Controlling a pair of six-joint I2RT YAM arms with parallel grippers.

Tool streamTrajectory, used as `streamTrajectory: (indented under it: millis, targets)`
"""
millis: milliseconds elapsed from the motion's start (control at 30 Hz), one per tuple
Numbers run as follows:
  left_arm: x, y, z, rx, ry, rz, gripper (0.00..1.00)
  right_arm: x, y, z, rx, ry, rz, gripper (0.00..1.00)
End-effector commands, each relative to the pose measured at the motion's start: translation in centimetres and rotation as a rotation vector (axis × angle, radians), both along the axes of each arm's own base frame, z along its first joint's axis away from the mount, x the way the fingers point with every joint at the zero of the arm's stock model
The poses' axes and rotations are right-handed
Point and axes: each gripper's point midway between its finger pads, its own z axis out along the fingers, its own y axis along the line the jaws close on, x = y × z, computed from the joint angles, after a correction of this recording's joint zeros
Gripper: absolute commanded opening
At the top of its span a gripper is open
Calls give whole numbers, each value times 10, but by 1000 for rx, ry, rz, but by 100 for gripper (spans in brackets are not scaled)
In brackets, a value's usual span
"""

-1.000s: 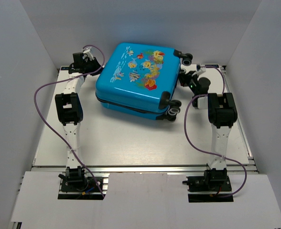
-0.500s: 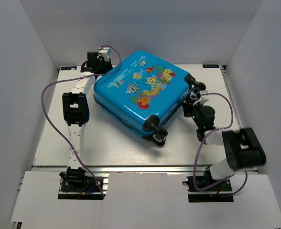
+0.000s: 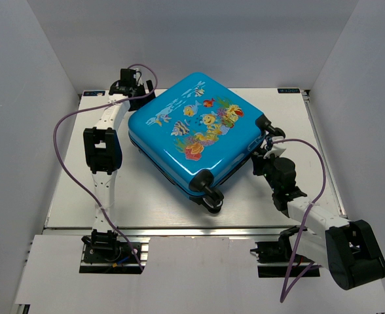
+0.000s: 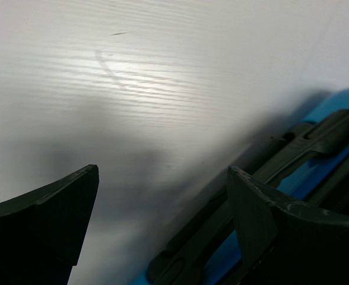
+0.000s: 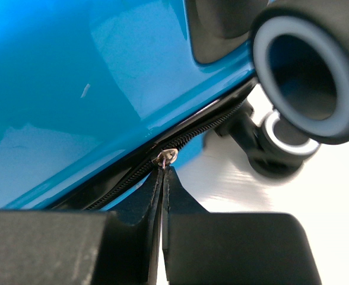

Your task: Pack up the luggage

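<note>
**Top external view.** The luggage (image 3: 196, 134) lies flat at the centre of the counter (image 3: 146, 196), lid down and printed face up. It is turned diagonally, so one wheeled corner points to the lower centre of the frame. The left gripper (image 3: 135, 88) sits at the upper left, just beside the far corner of the shell. The right gripper (image 3: 264, 152) meets the luggage's right-hand edge, near the other wheeled corner.

**Left wrist view.** The left gripper (image 4: 162, 175) stands wide open with bare counter and part of the black handle showing between its fingers, so it holds nothing. The black handle (image 4: 317, 133) and a strip of blue shell occupy the lower right of the frame, just beside the right-hand finger.

**Right wrist view.** The right gripper (image 5: 162, 172) is closed, its fingertips pinching the small metal zipper pull (image 5: 165, 157) at the frame's centre. The black zipper (image 5: 133, 172) runs diagonally beneath the blue shell, and a wheel (image 5: 308, 68) fills the upper right.

**Step in hand.** The lid being down and the pull pinched, this is judged to be the zipping stage. Whether any stretch of zipper is unclosed cannot be told.

**Next move.** It calls for drawing the pull along the zipper line around the wheeled corner, keeping the pinch firm on so small a tab. The free left gripper would do well to steady the shell against sliding.
</note>
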Motion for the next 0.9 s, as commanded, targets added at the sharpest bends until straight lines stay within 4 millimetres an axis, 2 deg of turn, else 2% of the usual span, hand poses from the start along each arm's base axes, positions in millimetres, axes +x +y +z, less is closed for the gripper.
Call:
streamTrajectory:
  millis: [0,67,233,300,400,433,500,533,567,600,633,667,700,733,767,800,833,867]
  targets:
    - [-20,29,123,7,-136,170,98,5,13,64,67,-205,35,0]
    - [-22,52,160,59,-208,257,98,4,13,63,54,-198,35,0]
    - [-32,86,207,94,-300,339,98,5,15,66,47,-202,37,0]
    - [-35,92,210,88,-298,345,98,5,18,63,46,-187,46,0]
    - [-47,81,220,51,-288,295,98,7,16,61,45,-177,29,0]
    - [-58,71,230,24,-287,245,98,8,15,60,42,-173,18,0]
    - [-76,47,233,-12,-253,183,98,11,9,56,17,-158,-14,0]
    - [-93,32,246,-58,-256,134,98,13,8,58,14,-162,-23,0]
    - [-109,10,245,-129,-217,68,98,14,5,58,11,-163,-41,0]
    - [-123,1,221,-140,-144,56,98,15,4,56,3,-154,-50,0]
    - [-139,-16,216,-161,-108,45,98,17,1,58,3,-157,-65,0]
    - [-162,-13,231,-155,-128,86,98,19,-3,60,-5,-157,-89,0]
    - [-182,-17,204,-144,-50,91,98,19,-3,55,-20,-135,-91,0]
    - [-203,-31,200,-169,-13,97,98,21,-4,59,-19,-137,-95,0]
    - [-232,-34,225,-205,-67,91,98,20,-4,57,-24,-126,-93,0]
    - [-251,-41,227,-230,-66,72,98,20,-4,56,-25,-120,-95,0]
    - [-271,-47,207,-264,-7,87,98,19,-3,56,-5,-114,-97,0]
    - [-304,-57,228,-320,-48,50,98,19,-3,54,-1,-110,-103,0]
